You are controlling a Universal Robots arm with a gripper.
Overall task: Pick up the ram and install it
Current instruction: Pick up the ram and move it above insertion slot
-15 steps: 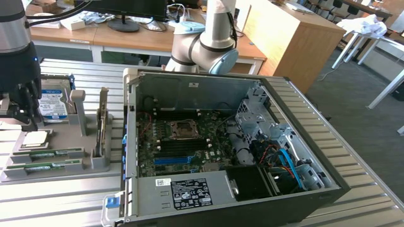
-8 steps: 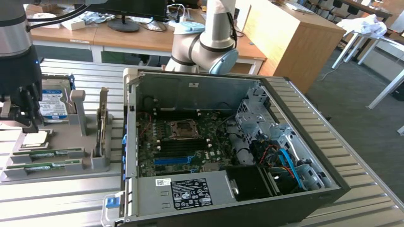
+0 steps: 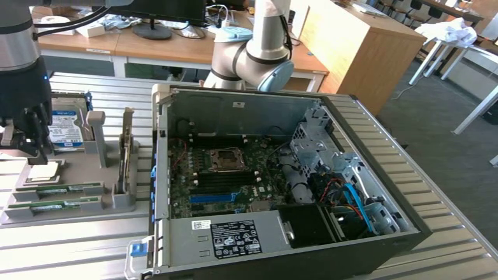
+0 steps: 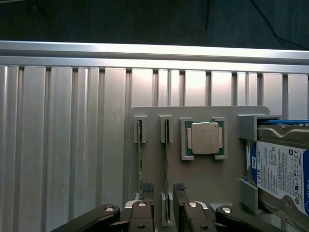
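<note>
Gripper [image 4: 163, 189] fingers apart, nothing held. Ram [image 4: 166, 162] sat on edge in slot of grey holder [image 4: 207, 179], lined up betw. fingers; contact unclear, prob. none. Second stick [image 4: 140, 159] just beside. Processor [image 4: 206, 137], hard drive [image 4: 280, 169] on same holder.

Room's bright, light even, from overhead. Strong glare on the slats [image 4: 193, 82] ahead of the fingers [image 4: 179, 187]; beyond them the floor [image 4: 145, 19] goes near black. Tray [image 4: 203, 179] evenly lit right down to the fingers. Case [image 3: 233, 169] interior sits in shadow, well off to their side.
</note>
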